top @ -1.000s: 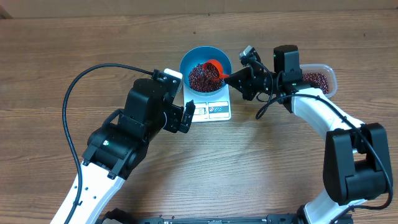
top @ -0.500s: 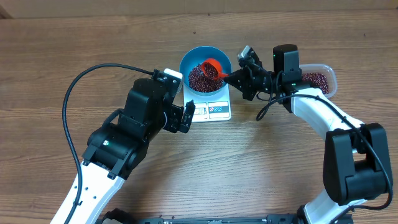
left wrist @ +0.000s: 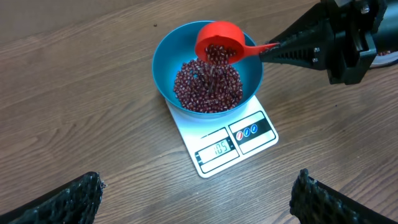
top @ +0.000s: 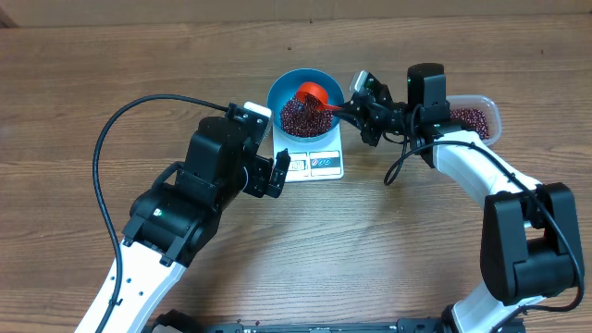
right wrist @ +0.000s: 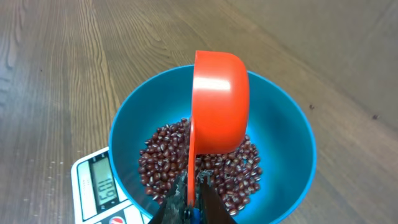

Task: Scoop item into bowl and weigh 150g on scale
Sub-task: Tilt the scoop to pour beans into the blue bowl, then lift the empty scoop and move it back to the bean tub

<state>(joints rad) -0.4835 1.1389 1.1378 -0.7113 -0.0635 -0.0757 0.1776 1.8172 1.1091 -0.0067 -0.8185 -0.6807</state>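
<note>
The scale (left wrist: 236, 138) sits on the wooden worktop (left wrist: 93, 143) and carries the blue bowl (left wrist: 165, 74) on its far half. Its display window faces the left pincer (top: 280, 173), which hangs released just to the left of the scale, touching nothing. The beans (left wrist: 205, 93) lie heaped in the bowl. Above the scale, the right pincer (left wrist: 283, 51) is clenched on the handle of a red scoop (left wrist: 219, 42), which is tipped on its side over the bowl with beans spilling out. A clear tub (top: 497, 116) of beans stands well apart from the scale, beyond the right arm
</note>
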